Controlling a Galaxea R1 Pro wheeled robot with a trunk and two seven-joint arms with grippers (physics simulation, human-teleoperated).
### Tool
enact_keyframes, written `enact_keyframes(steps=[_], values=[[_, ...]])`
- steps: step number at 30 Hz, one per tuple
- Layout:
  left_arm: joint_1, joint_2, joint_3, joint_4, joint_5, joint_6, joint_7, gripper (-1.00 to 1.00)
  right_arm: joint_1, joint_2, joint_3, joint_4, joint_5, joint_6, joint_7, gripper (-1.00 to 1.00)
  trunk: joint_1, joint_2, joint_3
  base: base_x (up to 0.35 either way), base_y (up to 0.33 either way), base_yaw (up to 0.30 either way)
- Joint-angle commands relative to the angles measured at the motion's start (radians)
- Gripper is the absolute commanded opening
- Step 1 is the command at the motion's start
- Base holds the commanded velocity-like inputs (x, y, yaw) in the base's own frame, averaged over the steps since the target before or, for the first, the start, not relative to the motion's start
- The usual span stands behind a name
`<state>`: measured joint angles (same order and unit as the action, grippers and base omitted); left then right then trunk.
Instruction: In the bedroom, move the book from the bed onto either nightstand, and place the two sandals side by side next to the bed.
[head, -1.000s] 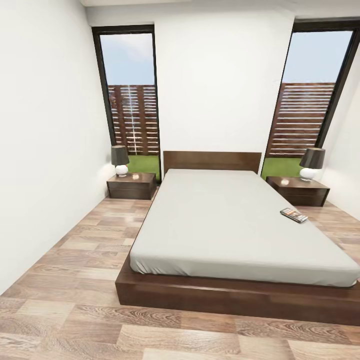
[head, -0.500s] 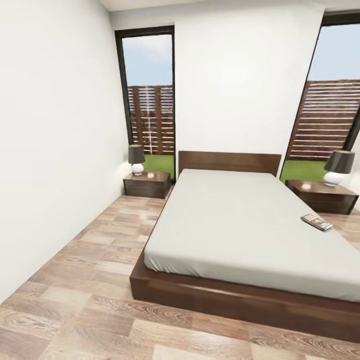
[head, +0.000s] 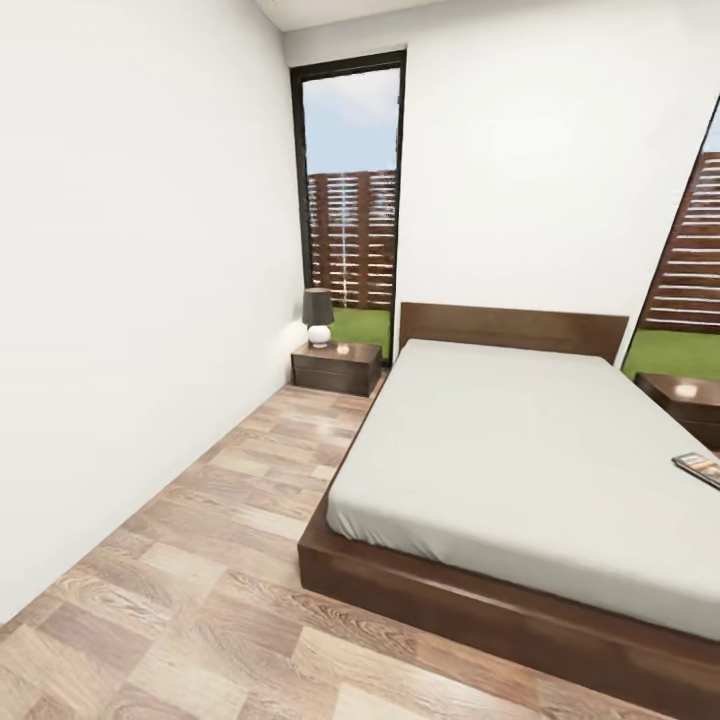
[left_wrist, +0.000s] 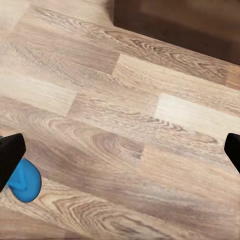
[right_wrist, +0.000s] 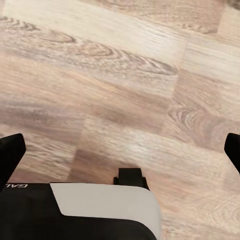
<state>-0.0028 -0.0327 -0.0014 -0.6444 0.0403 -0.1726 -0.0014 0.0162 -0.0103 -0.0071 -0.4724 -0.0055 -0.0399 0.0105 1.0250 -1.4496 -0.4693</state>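
The paperback book (head: 699, 466), orange-banded, lies on the bed's (head: 520, 450) mattress, cut off by the frame edge. A blue sandal (left_wrist: 25, 182) peeks beside one finger of the left gripper (left_wrist: 120, 152). Both grippers' jaws are spread wide and empty, the right gripper (right_wrist: 120, 155) over wood floor (right_wrist: 125, 75).

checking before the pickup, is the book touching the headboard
Apart. In the head view the book lies at the mattress's right edge, with a long stretch of bare grey mattress between it and the headboard.

Room: white walls (head: 130, 300); wood-plank floor (head: 200, 560); tall dark-framed window (head: 350, 190) showing slatted brown fence, grass, sky; small table lamp (head: 318, 317), dark shade, white base; daylight.
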Motion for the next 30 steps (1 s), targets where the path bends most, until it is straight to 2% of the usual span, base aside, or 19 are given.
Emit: enact_keyframes(steps=[1,30], values=[[0.000,0.000,0.000,0.000,0.004,-0.002,0.000,1.00,0.001,0.000,-0.001,-0.002,-0.001,-0.002,0.001,1.00,0.000,0.000,-0.001,0.000,0.000,0.293],[0.000,-0.001,0.000,0.000,0.004,-0.003,0.000,1.00,0.001,0.001,-0.001,-0.002,0.001,-0.002,0.000,1.00,0.000,0.000,-0.001,0.000,0.000,0.294]])
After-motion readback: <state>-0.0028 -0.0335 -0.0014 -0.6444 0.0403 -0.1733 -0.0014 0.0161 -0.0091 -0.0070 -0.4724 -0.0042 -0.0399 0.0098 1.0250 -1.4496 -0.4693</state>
